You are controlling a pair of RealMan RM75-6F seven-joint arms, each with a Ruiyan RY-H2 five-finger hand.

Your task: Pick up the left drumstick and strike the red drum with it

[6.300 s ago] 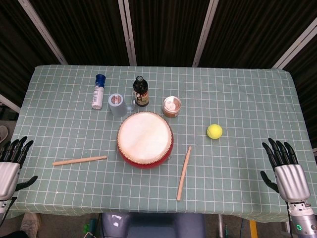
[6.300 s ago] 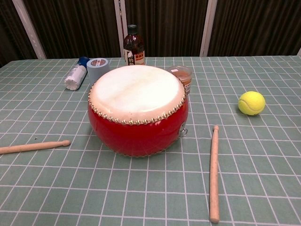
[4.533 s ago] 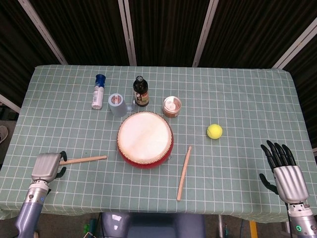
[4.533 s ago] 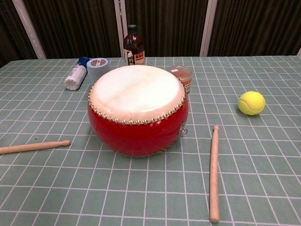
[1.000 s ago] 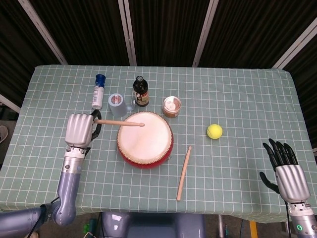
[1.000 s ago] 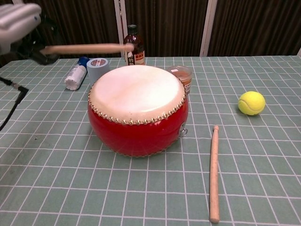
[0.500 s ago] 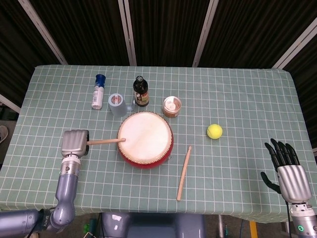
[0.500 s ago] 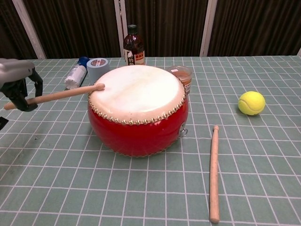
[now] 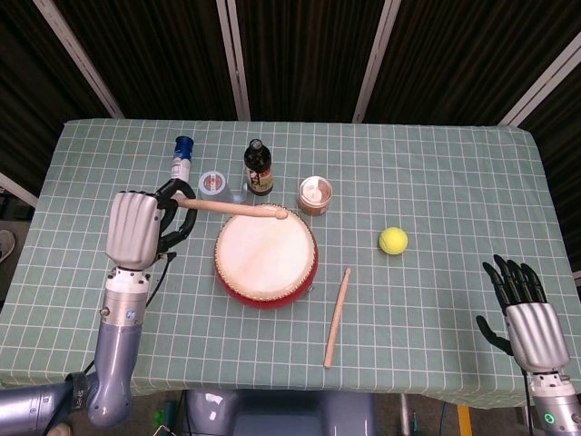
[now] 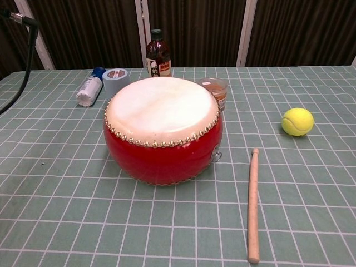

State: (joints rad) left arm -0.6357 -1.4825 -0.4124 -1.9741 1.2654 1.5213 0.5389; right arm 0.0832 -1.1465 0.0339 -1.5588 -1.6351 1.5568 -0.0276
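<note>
Left robot hand (image 9: 136, 228) raised, gripping drumstick (image 9: 231, 208)

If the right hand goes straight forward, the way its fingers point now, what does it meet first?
Probably nothing: the right hand, open, points toward the table's far edge over bare cloth. The tennis ball lies well left of that line, though depth is unclear.

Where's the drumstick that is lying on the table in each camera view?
Head view: the lying drumstick is lower centre-right, slanted, right of the red drum.
Chest view: the drumstick is lower right, running toward the camera.
Shared landmark: the tennis ball, beyond it to the right.
</note>
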